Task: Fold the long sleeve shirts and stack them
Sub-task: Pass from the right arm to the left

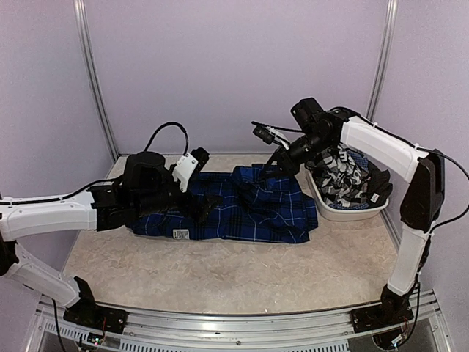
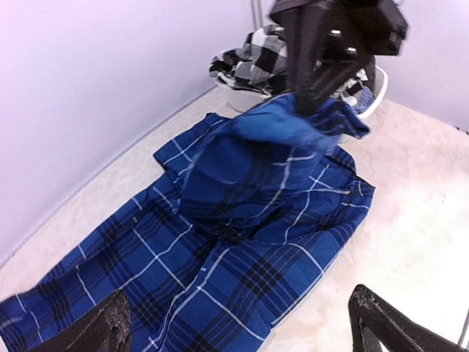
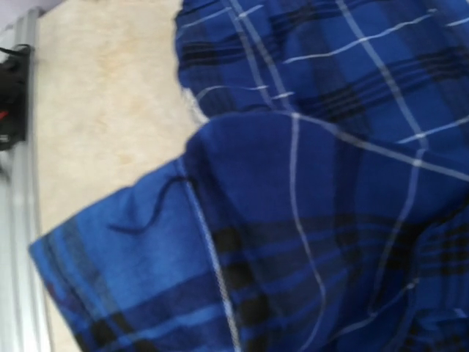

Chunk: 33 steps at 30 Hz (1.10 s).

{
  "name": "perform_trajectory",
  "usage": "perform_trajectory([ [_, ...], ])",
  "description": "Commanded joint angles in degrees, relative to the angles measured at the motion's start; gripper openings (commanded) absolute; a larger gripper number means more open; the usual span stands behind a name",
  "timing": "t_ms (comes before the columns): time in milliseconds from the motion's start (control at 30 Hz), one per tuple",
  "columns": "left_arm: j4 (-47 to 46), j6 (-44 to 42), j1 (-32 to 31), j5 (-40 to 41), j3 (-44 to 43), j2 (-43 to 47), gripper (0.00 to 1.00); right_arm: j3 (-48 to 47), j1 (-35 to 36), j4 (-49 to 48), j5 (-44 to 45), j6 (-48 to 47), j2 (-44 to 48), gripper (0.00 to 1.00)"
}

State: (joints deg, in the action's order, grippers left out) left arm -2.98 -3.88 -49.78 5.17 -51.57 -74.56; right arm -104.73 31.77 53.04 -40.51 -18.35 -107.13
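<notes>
While the right claw [image 1: 284, 163] pinches a raised fold right of the middle of the blue shirt [image 1: 249, 213], the left claw [image 1: 203, 204] hangs spread over its left half. The shirt lies left to right along the counter [image 1: 220, 271], the checked shirt [image 1: 341, 176] beyond it in a tub [image 1: 344, 214].

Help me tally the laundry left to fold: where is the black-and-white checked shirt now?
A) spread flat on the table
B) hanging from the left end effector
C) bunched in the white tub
C: the black-and-white checked shirt lies crumpled inside the white tub; the right end effector pinches only the blue shirt.
</notes>
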Motion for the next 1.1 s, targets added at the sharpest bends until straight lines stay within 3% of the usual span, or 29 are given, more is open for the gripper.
perform_trajectory([
  [0, -0.1, -17.1, -6.0, 3.5, -3.2, -1.9, 0.99, -3.0, 0.3, 3.8, -6.1, 0.8, -1.4, 0.00],
  [333, 0.0, -35.7, -12.9, 14.2, -9.7, -9.0, 0.99, 0.4, 1.5, 3.1, -9.2, 2.5, -3.3, 0.00],
  [600, 2.8, -42.3, -13.8, 14.2, -15.4, -15.2, 0.91, 2.0, 3.1, 2.3, -9.9, 2.9, -3.6, 0.00],
  [933, 4.8, -45.1, -13.0, 16.2, -18.8, -21.9, 0.48, 4.4, 3.9, 1.5, -10.0, 3.0, -3.3, 0.00],
  [1067, 5.9, -44.5, -12.3, 16.6, -19.8, -23.1, 0.24, 4.8, 3.9, 1.3, -9.8, 3.1, -2.8, 0.00],
])
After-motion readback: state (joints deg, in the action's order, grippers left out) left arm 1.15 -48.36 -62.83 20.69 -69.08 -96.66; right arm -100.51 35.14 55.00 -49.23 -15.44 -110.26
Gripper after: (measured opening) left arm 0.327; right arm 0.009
